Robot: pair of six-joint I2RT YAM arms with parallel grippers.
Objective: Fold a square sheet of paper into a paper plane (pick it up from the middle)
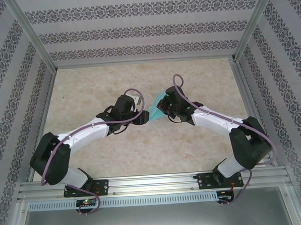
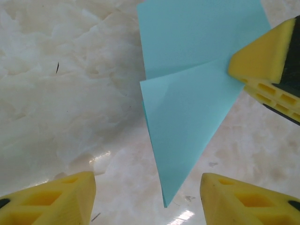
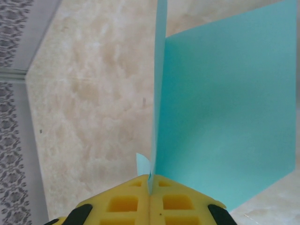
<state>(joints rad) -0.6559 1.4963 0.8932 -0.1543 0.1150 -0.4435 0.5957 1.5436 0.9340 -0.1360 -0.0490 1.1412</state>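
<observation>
Right gripper [image 3: 150, 180] pinched tight on the paper [image 3: 225, 117] at its folded edge, sheet fanning out beyond its fingertips. Left gripper [image 2: 147, 180] spread wide, the paper's point between its fingers. Looks light, floppy, easily creased; best gripped along the fold, I'd say.

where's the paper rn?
Top view: mid-table, the turquoise paper is pinched in the right gripper, with the open left gripper just to its left.
</observation>
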